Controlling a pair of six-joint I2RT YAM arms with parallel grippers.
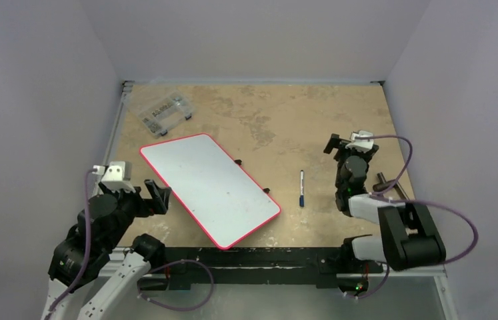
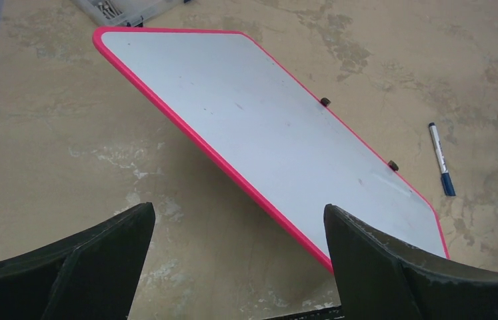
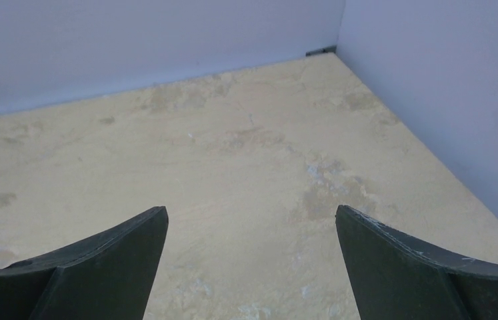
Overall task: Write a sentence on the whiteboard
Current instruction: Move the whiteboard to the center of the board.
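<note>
Mottled table [image 1: 266,113], whiteboard [image 1: 209,187] and marker [image 1: 301,187] overhead — right wrist view, table and walls [image 3: 133,47]

Left arm [image 1: 93,227]: folded low at the near left, wrist turned rightward. Left gripper [image 1: 158,197]: jaws spread wide, nothing between them. Right arm [image 1: 403,233]: elbow bent at the near right, forearm reaching away from the bases. Right gripper [image 1: 347,142]: jaws wide apart, empty.
</note>
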